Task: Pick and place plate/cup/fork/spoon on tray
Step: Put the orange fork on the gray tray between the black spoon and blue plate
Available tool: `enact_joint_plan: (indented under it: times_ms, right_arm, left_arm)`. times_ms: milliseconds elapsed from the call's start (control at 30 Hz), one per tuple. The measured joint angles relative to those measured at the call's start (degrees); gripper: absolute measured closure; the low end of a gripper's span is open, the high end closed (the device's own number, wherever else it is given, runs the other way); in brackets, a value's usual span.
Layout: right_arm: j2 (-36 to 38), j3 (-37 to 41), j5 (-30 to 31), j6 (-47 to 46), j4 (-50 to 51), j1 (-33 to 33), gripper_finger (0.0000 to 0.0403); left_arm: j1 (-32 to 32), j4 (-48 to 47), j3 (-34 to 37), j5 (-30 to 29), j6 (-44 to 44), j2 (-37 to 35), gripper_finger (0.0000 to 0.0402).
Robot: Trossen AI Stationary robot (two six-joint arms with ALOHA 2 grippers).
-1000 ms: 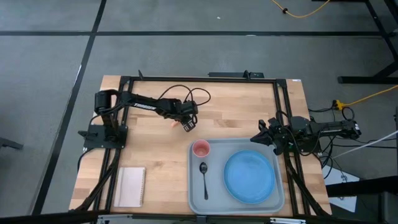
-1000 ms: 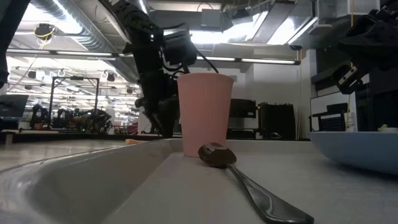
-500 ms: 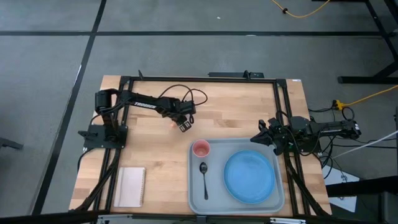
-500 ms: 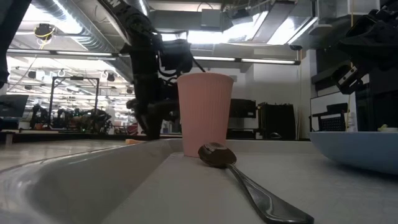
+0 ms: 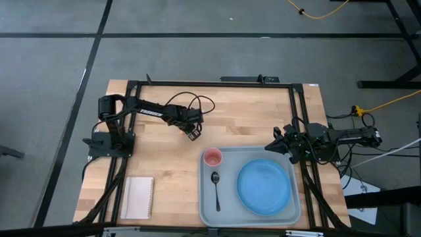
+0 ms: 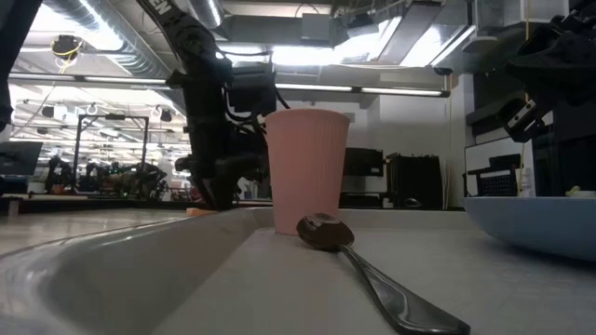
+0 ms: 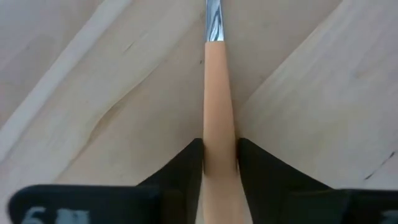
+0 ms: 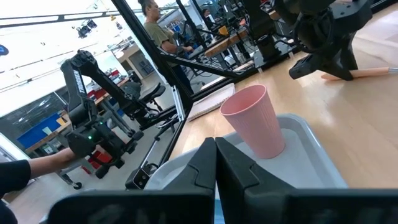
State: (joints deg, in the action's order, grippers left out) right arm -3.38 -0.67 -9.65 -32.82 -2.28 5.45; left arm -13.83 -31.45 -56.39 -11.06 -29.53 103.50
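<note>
Left arm stretched from its base at the table's left edge toward the middle of the wooden table [image 5: 250, 112], elbow bent, wrist tipped down. Left gripper [image 5: 192, 133] low over the boards, just beyond the far-left corner of the tray [image 5: 208, 212]. Fingers [image 7: 180, 171] closed on the fork [image 7: 216, 112], pressing its orange handle from both sides; handle running straight out between them, silver metal starting past the handle's end. Seen from table height, the same gripper [image 6: 216, 186] hanging down behind the cup [image 6: 306, 170], to its left, tips close to the table surface.

Right arm folded at the table's right edge, right gripper [image 5: 279, 146] next to the tray's far-right corner, apart from everything on it. Fingers [image 8: 205, 163] pressed together with nothing between them, pointing across the tray toward the cup [image 8: 254, 121].

On the tray: plate [image 5: 264, 186] filling the right part, cup [image 5: 212, 157] upright in the far-left corner, spoon [image 5: 216, 189] just in front of the cup, bowl end toward the cup, handle pointing to the near rim. Notepad [image 5: 139, 197] flat on the table near its front-left corner, well apart from the tray.
</note>
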Motion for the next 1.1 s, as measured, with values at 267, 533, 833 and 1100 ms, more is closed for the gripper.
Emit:
enact_joint_plan:
  times_ms: [267, 533, 833, 1100]
  right_arm:
    - [0.0, 0.0, 0.0, -0.1, 0.0, 0.0, 0.0397]
    - [0.0, 0.0, 0.0, -1.5, 0.0, 0.0, 0.0397]
    - [0.0, 0.0, 0.0, -1.5, 0.0, 0.0, 0.0397]
    - [0.0, 0.0, -1.2, -1.9, -0.1, 0.0, 0.0397]
  left_arm:
    - [0.1, 0.4, -0.4, 1.1, -1.5, 0.1, 0.0343]
    - [0.2, -4.5, -6.7, -0.1, -2.5, -3.3, 0.0343]
    - [4.7, -6.8, -15.6, -5.0, -10.9, -9.9, 0.0343]
    - [15.8, -5.0, -25.6, -10.9, -25.2, -9.8, 0.0343]
